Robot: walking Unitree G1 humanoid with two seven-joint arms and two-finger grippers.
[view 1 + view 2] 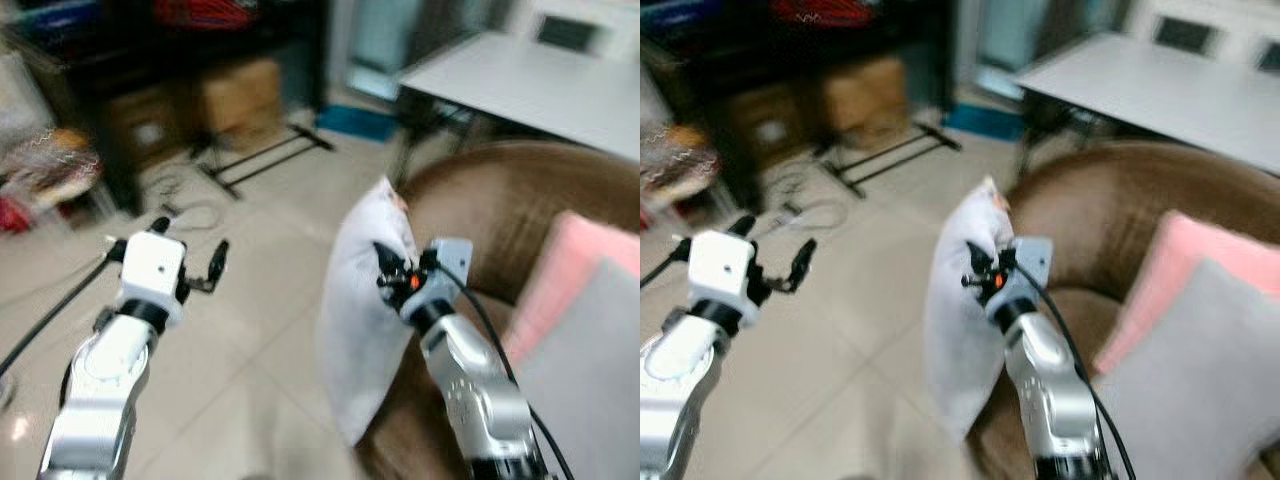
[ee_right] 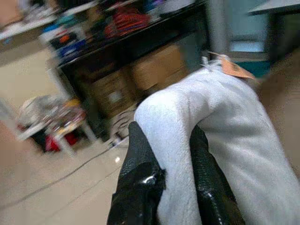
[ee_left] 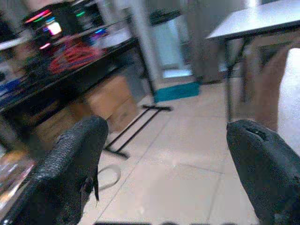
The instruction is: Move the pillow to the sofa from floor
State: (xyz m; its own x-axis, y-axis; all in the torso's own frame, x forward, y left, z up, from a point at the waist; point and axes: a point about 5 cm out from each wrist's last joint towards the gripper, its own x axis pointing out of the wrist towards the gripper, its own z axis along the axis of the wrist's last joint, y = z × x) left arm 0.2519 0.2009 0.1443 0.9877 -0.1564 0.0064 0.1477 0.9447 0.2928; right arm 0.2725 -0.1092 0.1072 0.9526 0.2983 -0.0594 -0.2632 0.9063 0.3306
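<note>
A white pillow (image 1: 362, 300) hangs upright in the air beside the brown sofa (image 1: 505, 205), its lower end above the tiled floor. My right gripper (image 1: 392, 268) is shut on the pillow's upper edge; in the right wrist view both black fingers (image 2: 140, 164) pinch the white fabric (image 2: 225, 122), which has an orange tag (image 2: 233, 69). My left gripper (image 1: 190, 255) is held out over the floor to the left, open with nothing between its fingers (image 3: 70, 164).
A pink cushion (image 1: 570, 275) and a grey cushion (image 1: 590, 390) lie on the sofa at the right. A white table (image 1: 520, 80) stands behind the sofa. Dark shelves, cardboard boxes (image 1: 235, 95), a black stand and cables (image 1: 190, 205) are at the back left.
</note>
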